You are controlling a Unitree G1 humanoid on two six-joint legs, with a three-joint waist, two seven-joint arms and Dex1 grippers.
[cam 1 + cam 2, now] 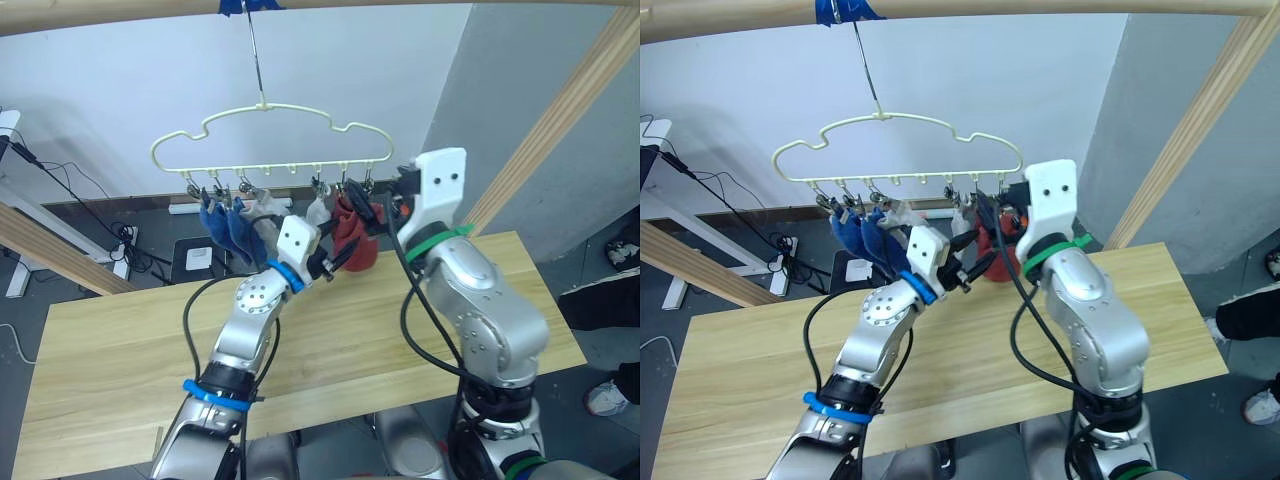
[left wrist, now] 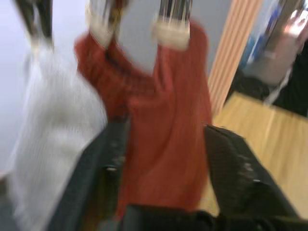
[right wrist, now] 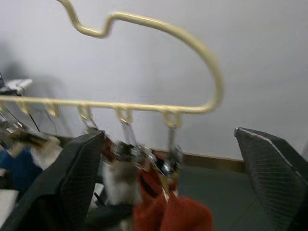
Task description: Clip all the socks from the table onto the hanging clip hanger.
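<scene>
Clip hanger (image 1: 262, 137) holds two blue socks (image 1: 222, 226), two grey socks (image 1: 268, 212), two rust-red socks (image 1: 352, 238). Left gripper (image 2: 159, 139) spread around the red pair at 3 o'clock end; right gripper (image 3: 168, 139) fingers apart, holding nothing.

The right claw (image 1: 392, 205) is showing to the left of its own wrist; the grey socks (image 1: 266, 212) are partly covered by the left arm.

White wall (image 1: 120, 80) running behind, grey wall (image 1: 520, 90) at 2 o'clock, wooden rail (image 1: 100, 15) crossing at 12, cables (image 1: 70, 180) trailing on dark floor (image 1: 60, 240) at 9.
</scene>
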